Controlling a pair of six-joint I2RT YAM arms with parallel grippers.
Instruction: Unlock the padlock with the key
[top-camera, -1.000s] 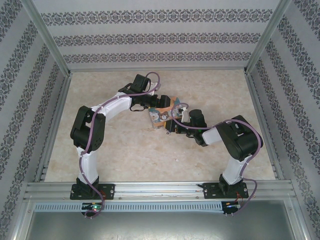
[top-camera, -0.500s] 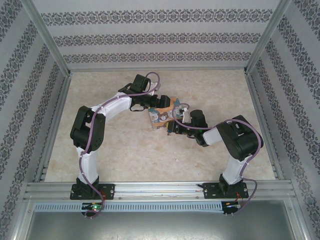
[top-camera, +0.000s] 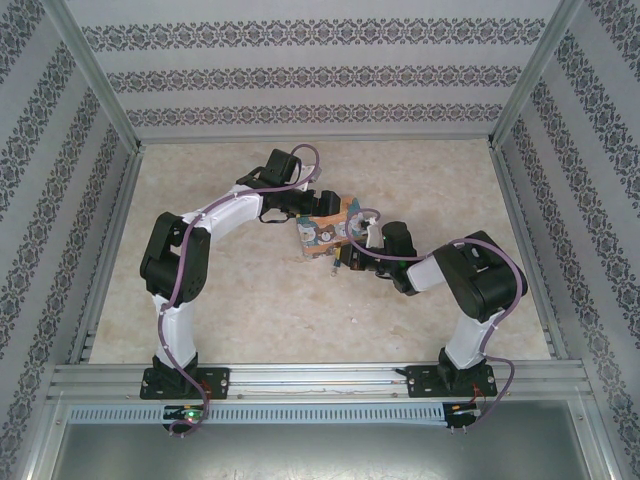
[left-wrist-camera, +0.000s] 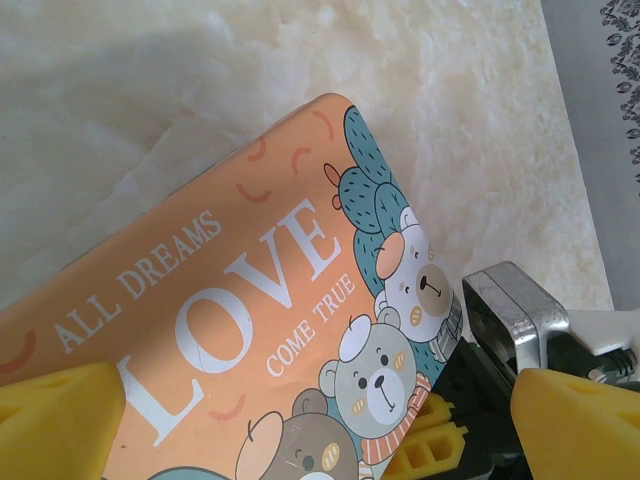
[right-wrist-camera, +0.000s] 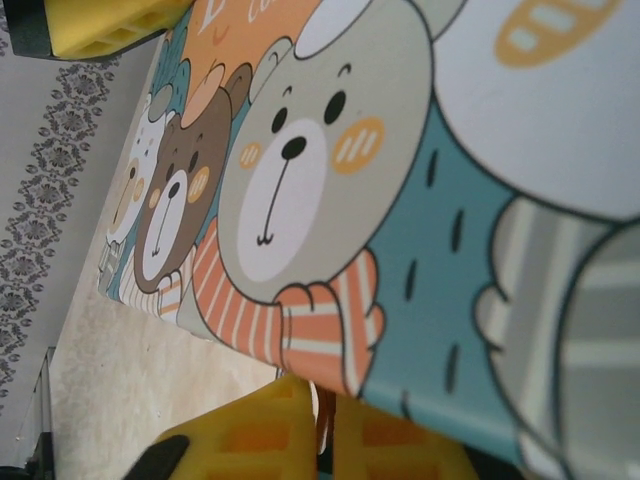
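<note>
Padlock: I am not managing to pick it out with confidence. I am judging it to be hanging at the edge of the tin (top-camera: 322, 232), mid-table (top-camera: 230, 300), where the two arms are meeting.

Top view: the left gripper (top-camera: 316, 210) is sitting at the tin's 10 o'clock side and the right gripper (top-camera: 350, 252) at its 4 o'clock side. The tin is looking tilted. The fingers are reading too small here to judge.

Left wrist: the yellow pads (left-wrist-camera: 55, 420) are standing wide with the lid between them. I cannot tell whether they are pressing on it. At the lid's 4 o'clock a silvery block (left-wrist-camera: 508, 305) is showing beside a black finger. Whether it is lock, hasp or fitting, I cannot tell.

Right wrist: the pads (right-wrist-camera: 240, 440) are sitting narrow, almost together, at the frame's 6 o'clock, just under the tin's edge. A thin orange sliver (right-wrist-camera: 322, 420) is lying in the slit. Whether that is the key, I cannot tell.

Risks, as I am judging them:
- The tin is blocking both wrist cameras, so I am aligning blind.
- A key off-axis to the keyway would skid or bend on turning.
- If the left hold is loose, a push from the right would swing the tin and drag the lock away.
</note>
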